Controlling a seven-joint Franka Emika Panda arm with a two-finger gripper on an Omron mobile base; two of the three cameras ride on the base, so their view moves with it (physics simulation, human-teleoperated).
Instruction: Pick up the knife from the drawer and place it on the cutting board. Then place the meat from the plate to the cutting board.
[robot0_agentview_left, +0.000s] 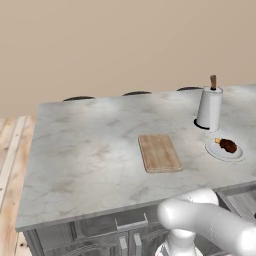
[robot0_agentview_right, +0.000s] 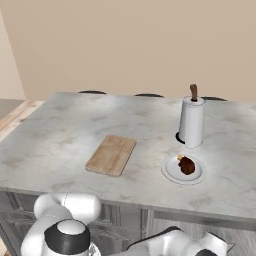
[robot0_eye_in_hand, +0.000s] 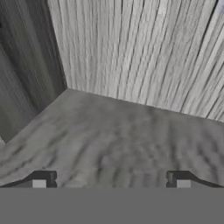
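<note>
Even, soft light (hand view blurry).

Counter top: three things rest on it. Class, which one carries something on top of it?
The plate, round and white, carries the meat. The cutting board lies bare, and the paper towel roll stands upright on its own.

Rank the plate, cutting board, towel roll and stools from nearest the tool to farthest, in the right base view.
The tool is down in the drawer, below the counter's front.
1. Plate, front right.
2. Cutting board, left, and towel roll, behind the plate: too close to call.
3. Stools, far side.
</note>
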